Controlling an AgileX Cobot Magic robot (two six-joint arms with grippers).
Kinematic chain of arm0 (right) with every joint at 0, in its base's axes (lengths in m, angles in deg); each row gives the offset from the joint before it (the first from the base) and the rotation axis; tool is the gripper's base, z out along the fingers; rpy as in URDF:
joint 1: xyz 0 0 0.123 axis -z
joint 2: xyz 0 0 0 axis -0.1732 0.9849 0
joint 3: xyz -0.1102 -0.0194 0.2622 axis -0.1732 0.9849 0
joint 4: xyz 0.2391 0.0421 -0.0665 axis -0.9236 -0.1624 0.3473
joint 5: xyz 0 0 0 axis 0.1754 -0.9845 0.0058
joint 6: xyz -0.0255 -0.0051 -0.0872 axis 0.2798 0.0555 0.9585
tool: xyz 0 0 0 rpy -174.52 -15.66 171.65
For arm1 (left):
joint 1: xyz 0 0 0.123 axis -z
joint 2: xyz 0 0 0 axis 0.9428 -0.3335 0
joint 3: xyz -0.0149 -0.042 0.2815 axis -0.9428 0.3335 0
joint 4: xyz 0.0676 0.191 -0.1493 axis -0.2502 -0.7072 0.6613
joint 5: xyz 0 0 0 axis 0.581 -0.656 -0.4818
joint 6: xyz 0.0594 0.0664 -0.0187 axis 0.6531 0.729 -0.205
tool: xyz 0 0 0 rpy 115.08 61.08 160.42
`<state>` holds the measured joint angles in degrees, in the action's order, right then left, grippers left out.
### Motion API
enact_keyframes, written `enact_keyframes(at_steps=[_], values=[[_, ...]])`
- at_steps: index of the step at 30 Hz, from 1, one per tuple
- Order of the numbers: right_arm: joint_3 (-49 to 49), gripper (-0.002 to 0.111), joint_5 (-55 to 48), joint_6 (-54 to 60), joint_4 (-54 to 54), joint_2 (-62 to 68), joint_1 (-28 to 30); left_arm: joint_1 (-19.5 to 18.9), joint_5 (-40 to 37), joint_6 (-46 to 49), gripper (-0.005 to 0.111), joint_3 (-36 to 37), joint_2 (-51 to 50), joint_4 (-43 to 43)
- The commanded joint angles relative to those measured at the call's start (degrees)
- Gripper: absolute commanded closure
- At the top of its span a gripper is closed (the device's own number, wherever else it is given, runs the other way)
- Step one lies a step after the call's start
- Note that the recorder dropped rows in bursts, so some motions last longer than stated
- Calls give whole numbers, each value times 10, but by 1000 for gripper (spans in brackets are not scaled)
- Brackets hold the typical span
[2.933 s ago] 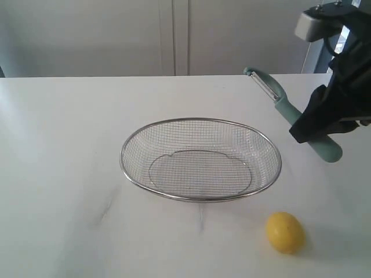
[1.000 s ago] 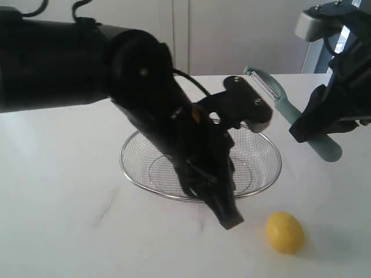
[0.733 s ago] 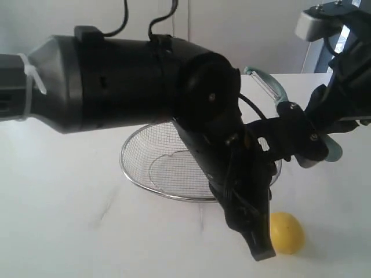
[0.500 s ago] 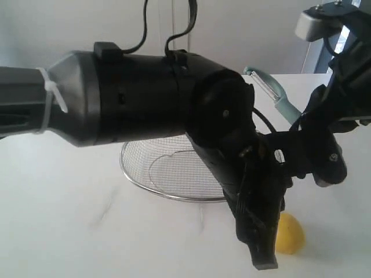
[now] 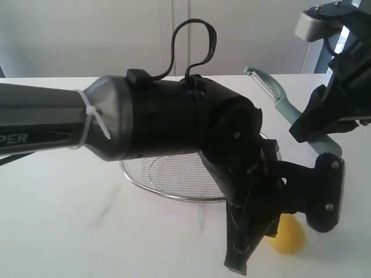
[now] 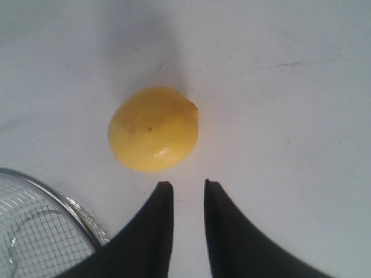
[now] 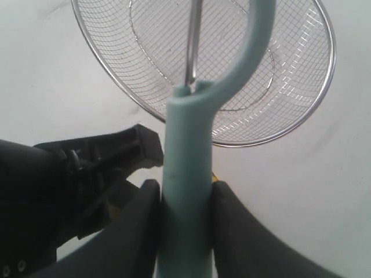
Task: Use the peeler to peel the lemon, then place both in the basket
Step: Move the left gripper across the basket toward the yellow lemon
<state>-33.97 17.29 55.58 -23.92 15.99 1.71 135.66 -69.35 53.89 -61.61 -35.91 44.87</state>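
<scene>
The yellow lemon (image 6: pixel 153 128) lies on the white table just outside the wire-mesh basket (image 6: pixel 81 211). My left gripper (image 6: pixel 188 183) hovers above the table, just to the left and front of it, open by a narrow gap with nothing between the fingers. In the exterior view my left arm (image 5: pixel 174 127) reaches across the basket (image 5: pixel 174 196) and hides a small part of the lemon (image 5: pixel 288 237). At the right, held in the air, my right gripper (image 5: pixel 316 124) is shut on the pale teal handle of the peeler (image 5: pixel 278 98), head pointing up and left. In the right wrist view the peeler (image 7: pixel 185 133) sits between the jaws of that gripper (image 7: pixel 184 185), above the basket (image 7: pixel 261 141).
The basket holds nothing. The thick left arm covers the basket's right half and the table in front of it. The table's far edge (image 5: pixel 87 77) meets a pale wall.
My left arm has swept in from the left, over the basket, down to the lemon. Its jaws have parted slightly. The right arm and peeler have not moved.
</scene>
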Motion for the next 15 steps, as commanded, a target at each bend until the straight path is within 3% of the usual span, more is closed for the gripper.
enact_keyframes(at_steps=[1, 6, 11, 15], values=[[0, 108, 4, 3, -6, -3, 4, 3, -9, 163, 65, -2, -2, 10], [0, 108, -1, 3, -6, -3, 4, 3, -19, 385, 49, -2, -11, 10], [0, 108, -10, 3, -3, -3, 4, 2, 6, 467, 36, -2, -26, 5], [0, 108, -10, 3, -3, -3, 4, 2, 16, 488, 34, -2, -34, -3]])
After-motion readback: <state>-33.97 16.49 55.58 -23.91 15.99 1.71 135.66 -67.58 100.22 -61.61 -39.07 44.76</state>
